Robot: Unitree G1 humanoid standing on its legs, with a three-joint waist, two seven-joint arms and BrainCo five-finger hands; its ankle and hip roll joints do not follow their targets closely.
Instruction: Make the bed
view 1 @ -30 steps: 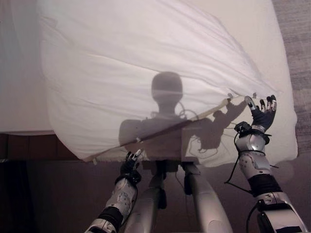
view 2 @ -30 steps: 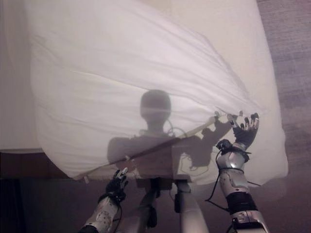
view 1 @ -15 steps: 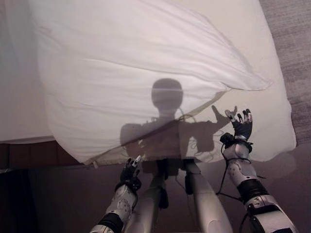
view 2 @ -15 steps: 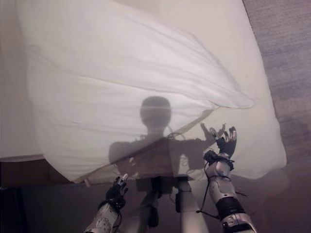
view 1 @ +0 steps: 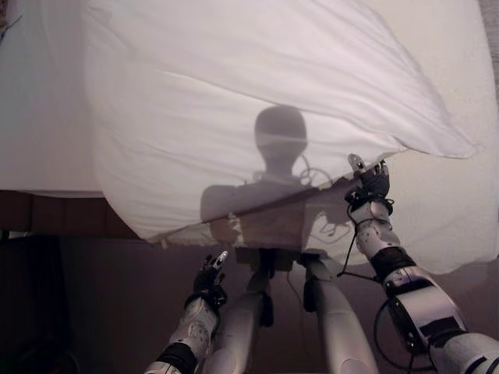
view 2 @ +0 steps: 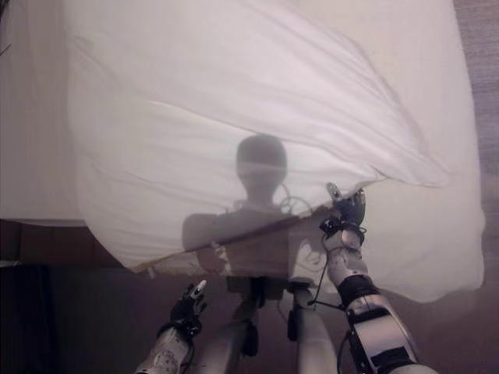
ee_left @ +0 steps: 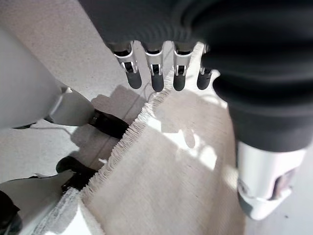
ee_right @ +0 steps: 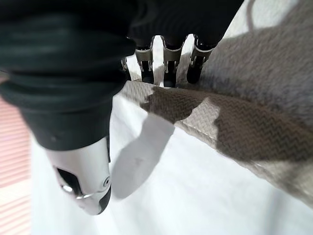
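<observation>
Bed (view 1: 47, 117) and its white duvet (view 1: 257, 86) are what the job turns on, and from where I stand it looks only partly done. The duvet lies askew: it runs on a slant across the mattress, its near edge rising from the robot's left towards its right, one corner hanging off the foot of the bed on the left and another tapering to a point well over on the right. Bare sheet shows along the left side and again at the near right corner, so the cover is on the bed but neither squared nor smoothed; broad creases run across it.

The right hand (view 1: 369, 181) is up at the duvet's near edge, where a darker woven strip (ee_right: 234, 122) shows beneath the white cloth. In its wrist view the fingers (ee_right: 168, 61) reach out fairly straight with their tips at that strip, the thumb apart, nothing pinched as far as I can see.

The left hand (view 1: 210, 274) hangs low, below the foot of the bed, by the beige fringed cloth along the bed's near edge; its fingers (ee_left: 156, 78) are loose and hold nothing.

I'd judge what remains is taking hold of that near edge, pulling the duvet straight to the bed's sides, and flattening the folds.
</observation>
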